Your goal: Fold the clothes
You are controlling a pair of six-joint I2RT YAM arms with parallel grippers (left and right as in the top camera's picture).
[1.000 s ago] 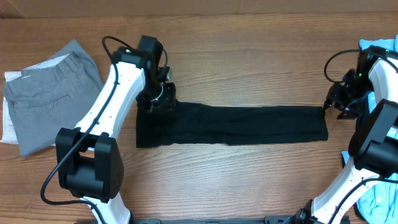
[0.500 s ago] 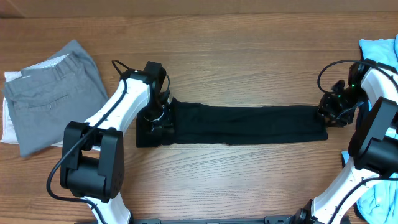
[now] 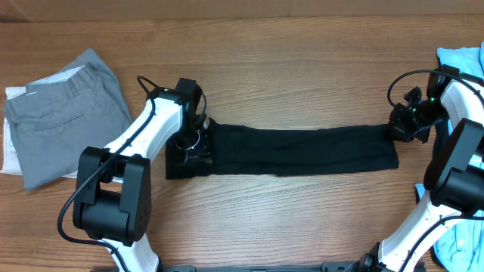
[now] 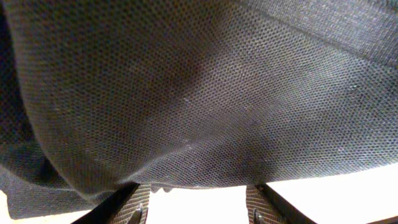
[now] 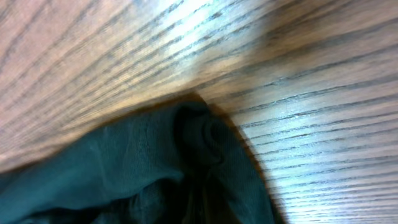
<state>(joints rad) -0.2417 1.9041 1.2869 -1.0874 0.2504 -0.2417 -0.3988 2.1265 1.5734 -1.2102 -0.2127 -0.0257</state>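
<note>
A black garment (image 3: 302,151) lies flat as a long strip across the middle of the table. My left gripper (image 3: 189,147) sits on its left end. In the left wrist view the mesh cloth (image 4: 199,93) fills the frame. My two fingertips (image 4: 138,205) stand apart at its lower edge, open, with a bright gap between them. My right gripper (image 3: 401,127) is at the strip's top right corner. In the right wrist view the dark fabric (image 5: 155,168) bunches up where the jaws meet, and the fingers themselves are hidden.
Folded grey trousers (image 3: 64,117) lie at the far left on a white cloth (image 3: 10,147). Light blue clothes (image 3: 460,54) sit at the right edge, with more of them (image 3: 463,240) at the lower right. Bare wood (image 5: 280,74) lies beyond the garment's corner.
My right gripper has shut on the garment's top right corner and shifted slightly down. My left gripper came down onto the left end a second ago and has barely moved since.
</note>
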